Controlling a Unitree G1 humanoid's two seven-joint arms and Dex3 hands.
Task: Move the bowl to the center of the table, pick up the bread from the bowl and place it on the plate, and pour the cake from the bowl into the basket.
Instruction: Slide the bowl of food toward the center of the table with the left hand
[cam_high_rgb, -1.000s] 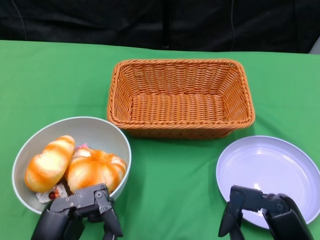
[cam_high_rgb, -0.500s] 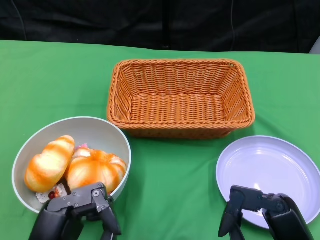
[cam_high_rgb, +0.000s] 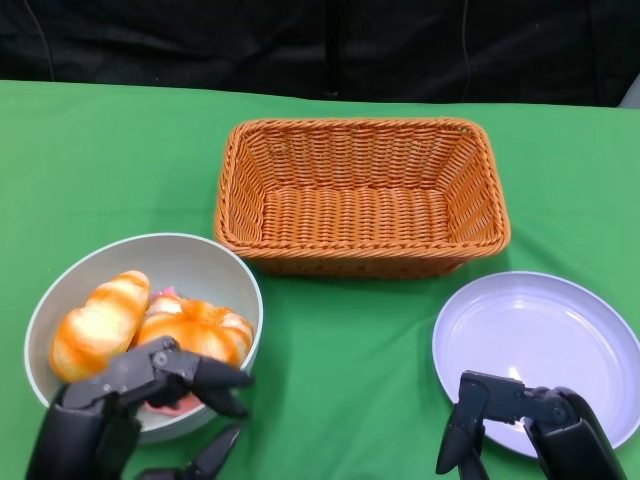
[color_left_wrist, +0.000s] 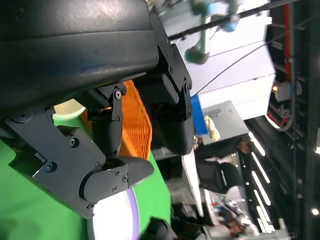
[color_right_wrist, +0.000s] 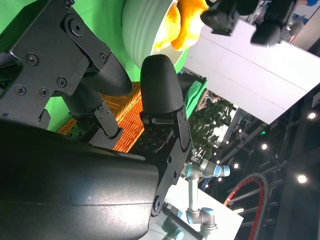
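You've got one bowl (cam_high_rgb: 205, 262) with two breads (cam_high_rgb: 95, 325), one basket (cam_high_rgb: 362, 195), one plate (cam_high_rgb: 540, 352). Left robot hand (cam_high_rgb: 120, 410) spread over the bowl rim, right robot hand (cam_high_rgb: 520, 425) shut, both empty.

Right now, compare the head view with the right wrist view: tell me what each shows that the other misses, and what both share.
Only the head view shows the whole table layout: the plate and the basket's empty inside. Only the right wrist view shows the room beyond the table: ceiling lights and another robot arm. Both show the bowl with bread, the basket, and both hands, left hand and right hand.
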